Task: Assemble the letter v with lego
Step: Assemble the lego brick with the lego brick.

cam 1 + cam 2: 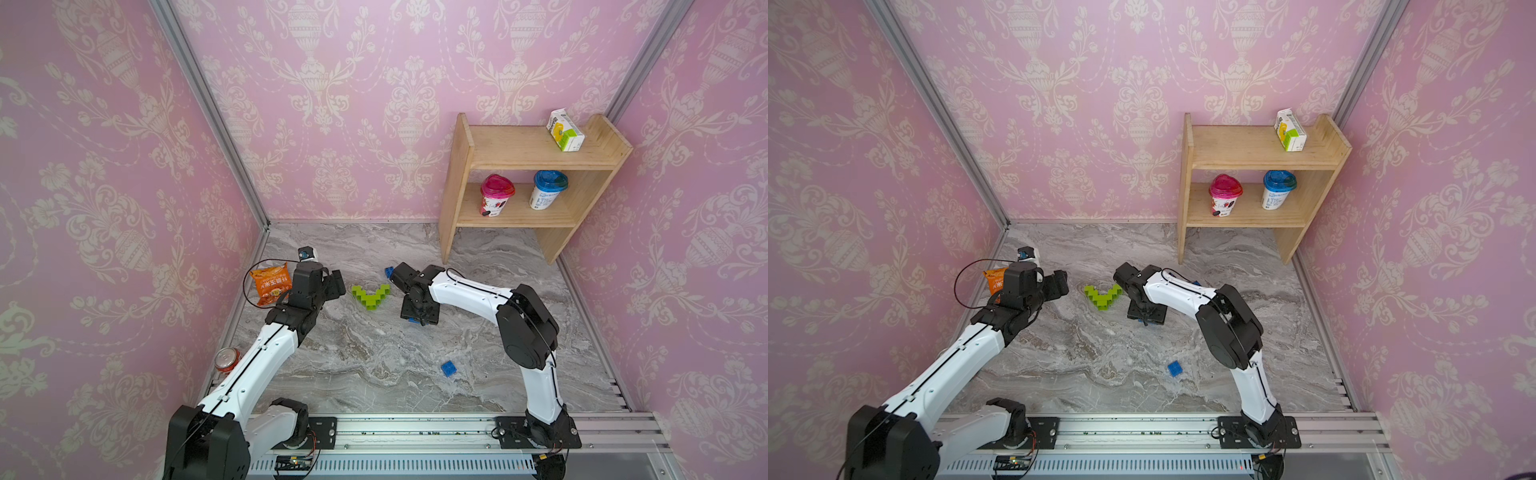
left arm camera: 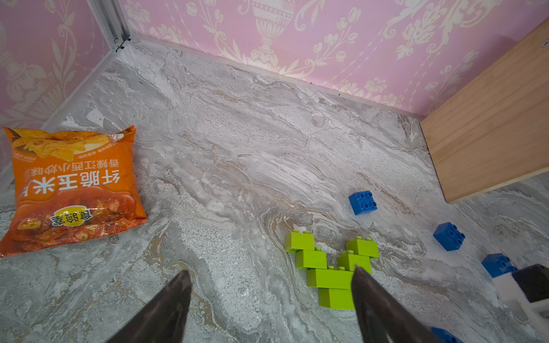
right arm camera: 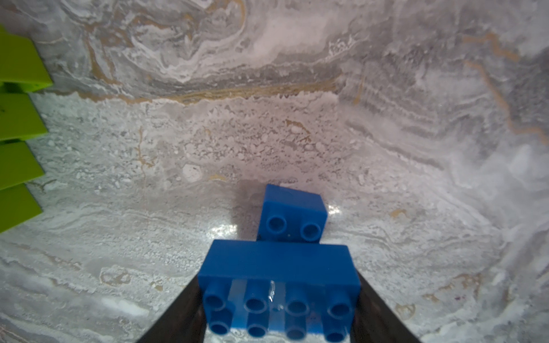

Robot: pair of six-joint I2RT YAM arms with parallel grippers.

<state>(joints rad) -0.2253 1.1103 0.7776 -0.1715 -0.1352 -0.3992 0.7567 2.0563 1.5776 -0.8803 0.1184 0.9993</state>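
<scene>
Right wrist view: right end effector (image 3: 279, 300) clamps a long blue studded plastic brick (image 3: 279, 264) above the marble tabletop (image 3: 267, 133). The left end effector (image 2: 270, 270) gapes empty near the finished-looking lime-green lego V (image 2: 329, 276). Next likely calls for pressing it, studs aligned, onto the small blue brick (image 3: 292, 213).

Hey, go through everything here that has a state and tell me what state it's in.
Left gripper: open, empty.
Right gripper: closed on the long blue brick.
Green V: assembled, lying flat.
Front blue brick: loose, studs up.
Snack bag: lying flat, unopened.
Pink-lidded cup: upright, lid on.
Blue-lidded cup: upright, lid on.
</scene>
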